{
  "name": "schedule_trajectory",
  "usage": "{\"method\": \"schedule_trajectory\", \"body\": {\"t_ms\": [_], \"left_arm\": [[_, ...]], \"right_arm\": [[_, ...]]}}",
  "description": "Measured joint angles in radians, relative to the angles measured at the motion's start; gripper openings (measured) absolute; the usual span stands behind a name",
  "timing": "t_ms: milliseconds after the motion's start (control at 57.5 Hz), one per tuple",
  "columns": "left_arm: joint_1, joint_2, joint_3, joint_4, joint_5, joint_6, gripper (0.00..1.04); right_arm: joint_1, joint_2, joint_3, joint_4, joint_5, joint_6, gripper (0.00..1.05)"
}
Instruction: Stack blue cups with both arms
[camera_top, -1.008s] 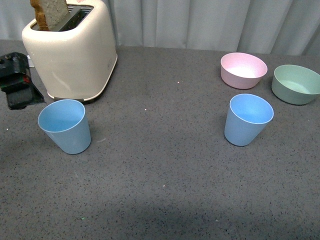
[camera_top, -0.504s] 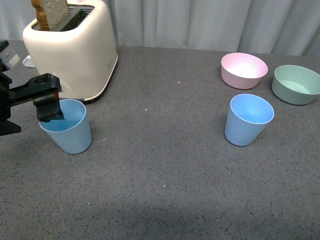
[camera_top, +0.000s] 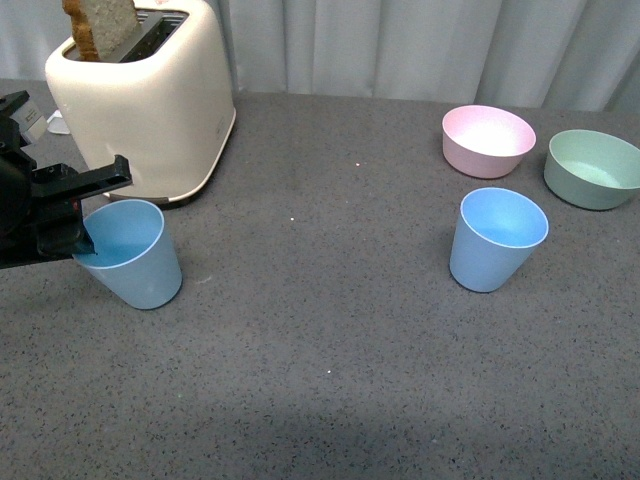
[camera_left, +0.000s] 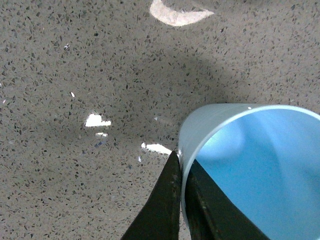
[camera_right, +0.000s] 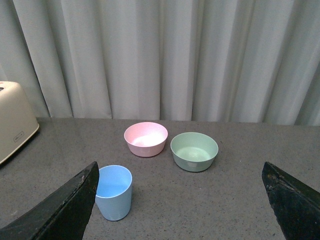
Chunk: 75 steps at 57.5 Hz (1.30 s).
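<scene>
One light blue cup (camera_top: 135, 255) stands on the grey table at the left, in front of the toaster. My left gripper (camera_top: 82, 238) is shut on its left rim; in the left wrist view (camera_left: 181, 165) one finger is inside the cup (camera_left: 250, 165) and one outside. The second blue cup (camera_top: 495, 238) stands upright at the right, near the bowls; it also shows in the right wrist view (camera_right: 114, 192). My right gripper (camera_right: 182, 210) is open and empty, back from that cup, and is out of the front view.
A cream toaster (camera_top: 145, 95) with a bread slice stands at the back left, just behind the held cup. A pink bowl (camera_top: 487, 140) and a green bowl (camera_top: 592, 167) sit at the back right. Grey curtains hang behind the table.
My left gripper came in from the left, reached over the left cup, then shifted left and closed on the cup's left rim. The right cup and the bowls have not moved.
</scene>
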Motion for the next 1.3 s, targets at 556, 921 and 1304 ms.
{"method": "schedule_trajectory", "body": {"t_ms": [556,921,1304], "left_arm": [[-0.248,0.021,0.141,-0.058,-0.077,-0.011,0.04],[-0.384,0.153,0.275,-0.087,-0.108,-0.077,0.04],[-0.398,0.202,0.335,-0.117,-0.109,-0.109,0.14]], "right_arm": [[0.0,0.0,0.0,0.0,0.0,0.0,0.95],[0.0,0.0,0.0,0.0,0.0,0.0,0.95],[0.0,0.0,0.0,0.0,0.0,0.0,0.95]]}}
